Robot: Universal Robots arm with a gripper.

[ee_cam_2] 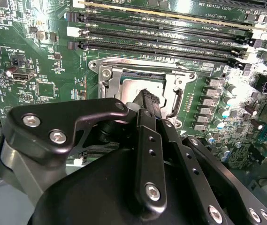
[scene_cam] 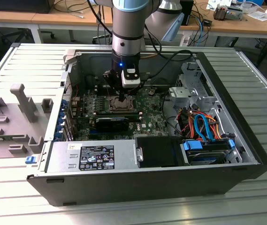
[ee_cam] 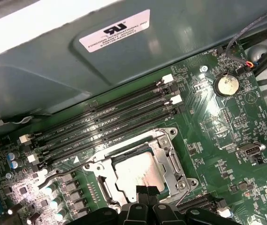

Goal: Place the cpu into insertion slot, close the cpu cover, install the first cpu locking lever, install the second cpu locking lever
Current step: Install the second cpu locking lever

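The cpu (ee_cam: 135, 171) (ee_cam_2: 129, 87) lies flat in the insertion slot (ee_cam: 97, 169) (ee_cam_2: 106, 73) on the green board. The silvery cpu cover (ee_cam: 170, 158) (ee_cam_2: 178, 87) frames it and looks folded down over it. A thin metal locking lever (ee_cam: 58, 176) juts out along one side of the slot. My gripper (ee_cam: 145, 191) (ee_cam_2: 147, 101) (scene_cam: 124, 97) stands over the edge of the slot. Its black fingertips are pressed together, with nothing between them, right at the cover's rim. The arm hides part of the slot in the exterior view.
Long black memory slots (ee_cam: 110, 122) (ee_cam_2: 161, 33) run beside the socket, and a coin battery (ee_cam: 227, 84) sits farther off. The grey case wall (ee_cam: 77, 61) rises close by. Drive bays with coloured cables (scene_cam: 203, 126) and a power supply (scene_cam: 95, 157) crowd the case.
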